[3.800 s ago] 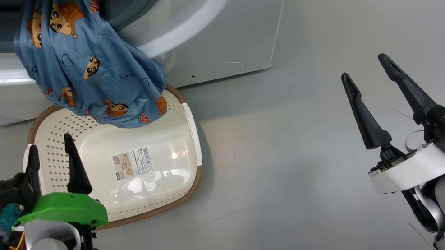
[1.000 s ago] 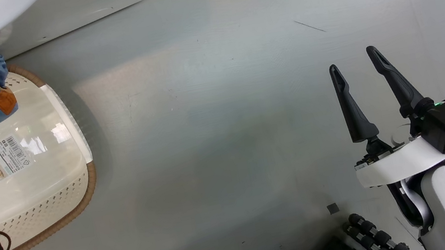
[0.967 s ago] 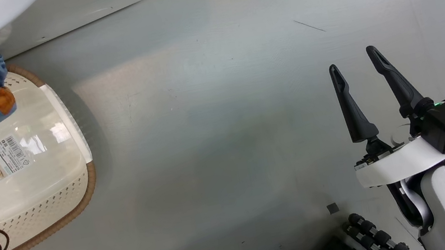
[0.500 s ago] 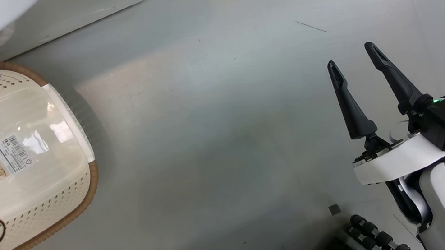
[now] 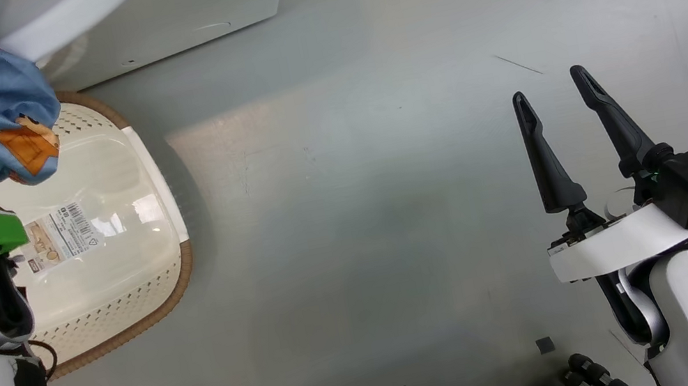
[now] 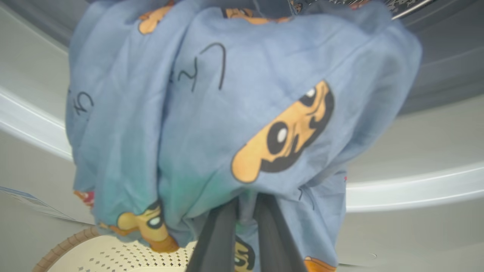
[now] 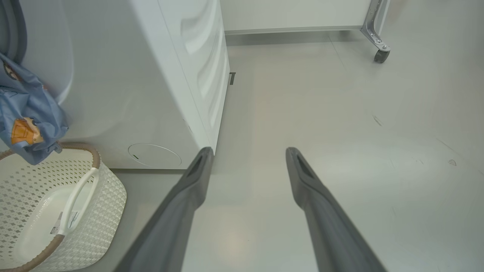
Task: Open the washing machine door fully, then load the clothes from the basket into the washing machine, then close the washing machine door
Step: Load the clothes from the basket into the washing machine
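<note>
- Left gripper [image 6: 245, 206]: at six o'clock of the left wrist view, its two dark fingers stand close together, pinched on a fold of the clothes [image 6: 242, 113], with the tips buried in the fabric
- The clothes look soft, light and limp: the blue cloth bunches around the fingers and sags wherever it is not held. It is not fragile, but it is likely smooth enough to slide out of a thin pinch
- Best hold, as I judge it: a thick gathered fold low in the hanging bundle rather than a single-layer edge, so the tail lifts with the grip instead of trailing
- The basket [image 5: 183, 264] sits at nine o'clock of the head view, the label [image 5: 57, 233] on its inner floor uncovered. The lower end of the clothes hangs just above its far rim at ten o'clock
- Right gripper [image 5: 548, 86]: at four o'clock of the head view, fingers spread with nothing between them, over the floor [image 5: 356, 219] and well apart from the cloth
- The washing machine [image 5: 177, 10] stands farthest off, at eleven o'clock. The clothes drape out of its mouth and down its white front, so the loose tail probably needs pushing deep inside before the door can shut
</note>
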